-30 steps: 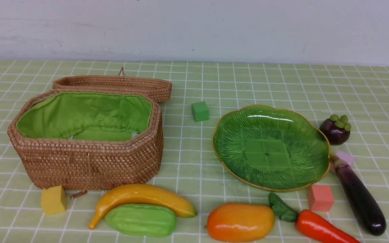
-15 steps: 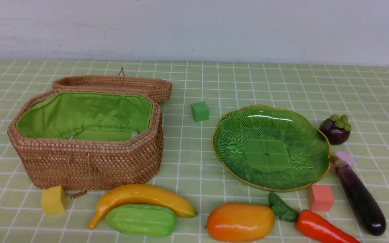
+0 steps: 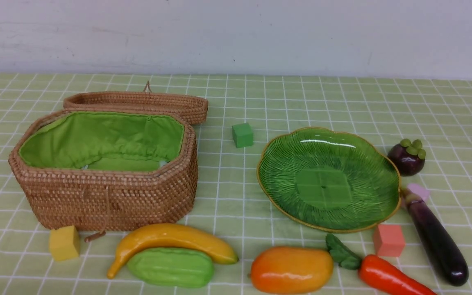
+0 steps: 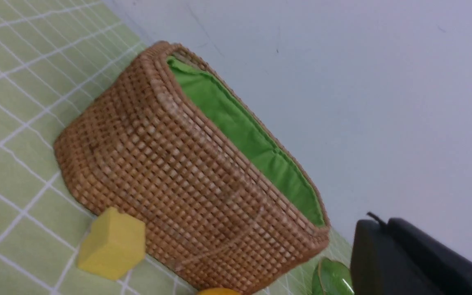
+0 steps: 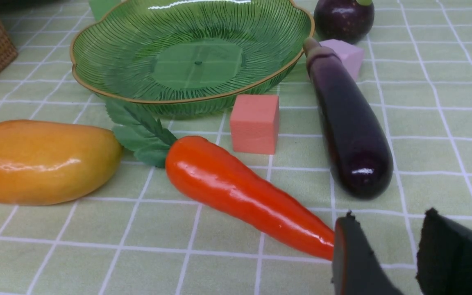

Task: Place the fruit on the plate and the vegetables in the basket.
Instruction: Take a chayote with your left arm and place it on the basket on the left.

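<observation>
My left claw [image 4: 379, 235] has just edged into the front view's lower-left corner, jaws now pressed together on nothing, near the brown woven wicker basket [image 3: 109, 196]. My right claw [image 5: 388, 229] stands partly parted, empty, by the tip of the orange-red toy carrot [image 5: 236, 192], in front of the ribbed green leaf-shaped plate [image 3: 326, 188].

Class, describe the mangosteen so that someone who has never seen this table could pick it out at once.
Find the green leaf-shaped plate on the right half of the checked cloth. Just off its far right rim, behind the stem end of the long eggplant, sits the mangosteen. It alone is small and round: dark purple like the eggplant, but ball-shaped with a green cap.
</observation>
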